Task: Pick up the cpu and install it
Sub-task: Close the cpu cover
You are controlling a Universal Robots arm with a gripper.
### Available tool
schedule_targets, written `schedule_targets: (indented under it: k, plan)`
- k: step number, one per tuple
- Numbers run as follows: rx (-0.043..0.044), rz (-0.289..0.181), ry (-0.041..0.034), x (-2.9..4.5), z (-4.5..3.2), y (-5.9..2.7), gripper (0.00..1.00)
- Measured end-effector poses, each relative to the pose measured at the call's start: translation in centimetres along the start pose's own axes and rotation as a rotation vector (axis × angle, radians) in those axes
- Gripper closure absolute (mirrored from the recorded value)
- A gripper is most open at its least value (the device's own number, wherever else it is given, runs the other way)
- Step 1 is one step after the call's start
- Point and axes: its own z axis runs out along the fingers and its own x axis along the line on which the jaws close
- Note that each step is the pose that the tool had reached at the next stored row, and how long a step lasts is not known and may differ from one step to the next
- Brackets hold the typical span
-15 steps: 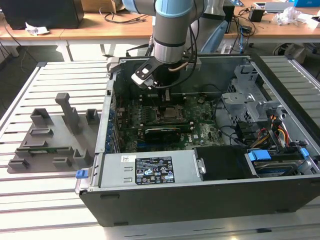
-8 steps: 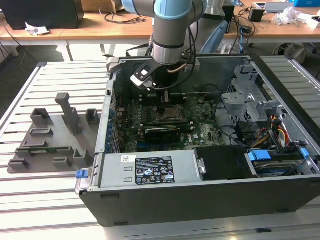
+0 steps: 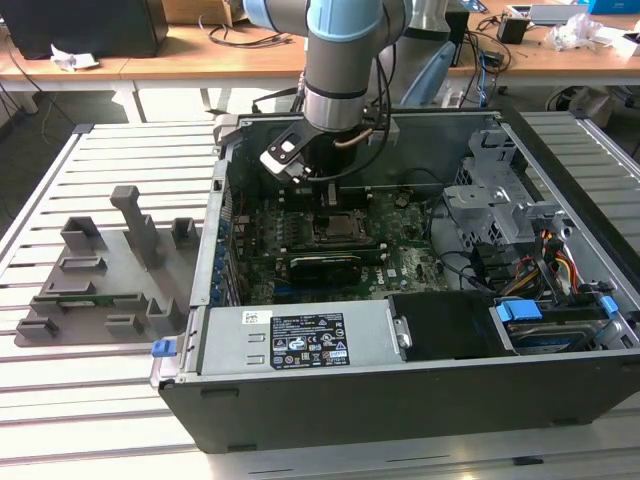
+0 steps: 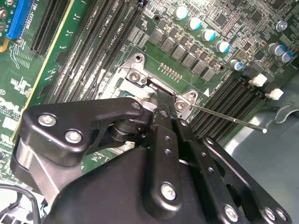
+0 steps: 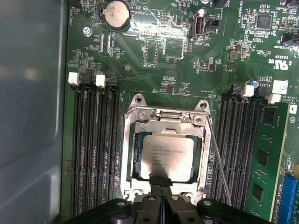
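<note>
The closed tool [image 5: 160, 180] sits at one edge of the cpu [image 5: 168, 153], lying flat and square in its socket [image 5: 140, 113].

An open computer case [image 3: 400, 400] lies on a slatted metal desk [image 3: 100, 420], its green motherboard [image 3: 405, 265] facing up. A long black expansion card [image 3: 325, 267] sits across the board. Just beside the case, on the exterior view's left, rests a grey holder tray [image 3: 100, 290] with upright blocks. In the first wrist view, a coin battery [image 5: 116, 13] sits beyond black memory slots [image 5: 96, 154].
</note>
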Motion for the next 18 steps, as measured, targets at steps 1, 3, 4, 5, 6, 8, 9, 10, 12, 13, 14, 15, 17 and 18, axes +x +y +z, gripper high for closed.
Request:
schedule_targets:
  k: [1,3,4,5,6,8,9,10,12,13,14,15,17,18]
  plan:
    - [0.0002,0.0,0.0,-0.01,0.03,0.06,0.89]
    - [0.0054,0.0,0.0027,-0.02,0.04,0.44,0.89]
    - [0.0086,0.0,0.0054,-0.02,0.03,0.68,0.89]
    - [0.0067,0.0,0.0046,-0.05,0.02,1.31,0.89]
    - [0.0019,0.0,0.0004,-0.17,-0.05,2.18,0.89]
    - [0.0025,0.0,0.0002,-0.28,-0.14,3.49,0.89]
    - [0.0027,0.0,0.0002,-0.3,-0.16,3.79,0.89]
    - [0.0027,0.0,0.0004,-0.31,-0.17,4.04,0.89]
    - [0.0027,0.0,-0.0001,-0.32,-0.23,4.12,0.89]
    - [0.0023,0.0,0.0001,-0.31,-0.3,4.12,0.89]
    - [0.0016,0.0,0.0007,-0.29,-0.41,4.13,0.89]
    - [0.0015,0.0,0.0005,-0.29,-0.49,4.13,0.89]
    - [0.0028,0.0,-0.0014,-0.33,-0.89,4.08,0.89]
    - [0.0028,0.0,-0.0016,-0.33,-1.17,4.06,0.89]
